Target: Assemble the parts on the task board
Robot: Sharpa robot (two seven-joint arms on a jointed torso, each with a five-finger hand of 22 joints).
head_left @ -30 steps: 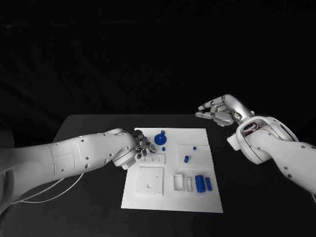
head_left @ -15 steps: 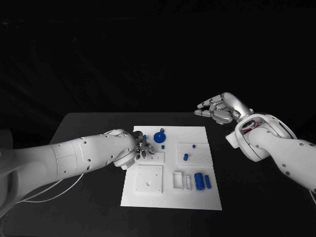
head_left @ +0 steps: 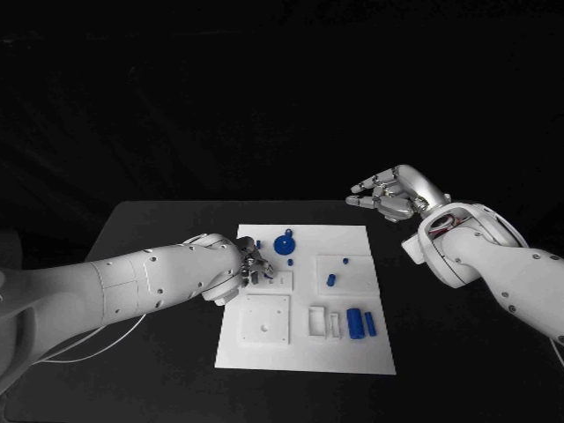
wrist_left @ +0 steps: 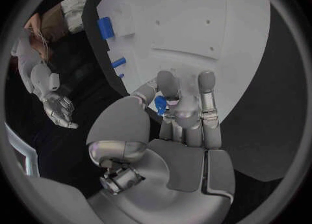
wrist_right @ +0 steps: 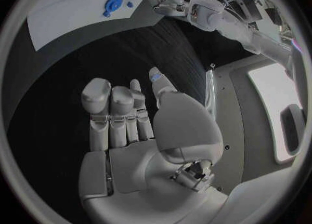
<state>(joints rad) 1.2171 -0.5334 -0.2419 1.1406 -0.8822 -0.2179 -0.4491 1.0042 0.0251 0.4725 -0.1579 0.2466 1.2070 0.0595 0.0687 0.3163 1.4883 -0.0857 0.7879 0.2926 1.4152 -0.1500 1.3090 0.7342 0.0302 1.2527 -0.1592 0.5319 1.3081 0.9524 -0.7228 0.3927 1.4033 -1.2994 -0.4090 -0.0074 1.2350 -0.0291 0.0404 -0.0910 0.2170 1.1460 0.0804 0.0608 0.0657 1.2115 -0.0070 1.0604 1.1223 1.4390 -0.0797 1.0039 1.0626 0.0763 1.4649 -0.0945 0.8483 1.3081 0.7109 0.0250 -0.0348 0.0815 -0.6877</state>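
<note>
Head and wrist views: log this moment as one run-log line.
left hand: pinches small blue part over task board | right hand: open, raised beyond board | blue round part: on board

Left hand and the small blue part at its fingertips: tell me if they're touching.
Touching. The left wrist view shows the left hand pinching the small blue part between its fingertips, with no gap, above the task board.

A robotics lab, by the look of it: black-draped table (head_left: pixel 155 229), dark backdrop, white task board (head_left: pixel 359 352) laid out for testing.
</note>
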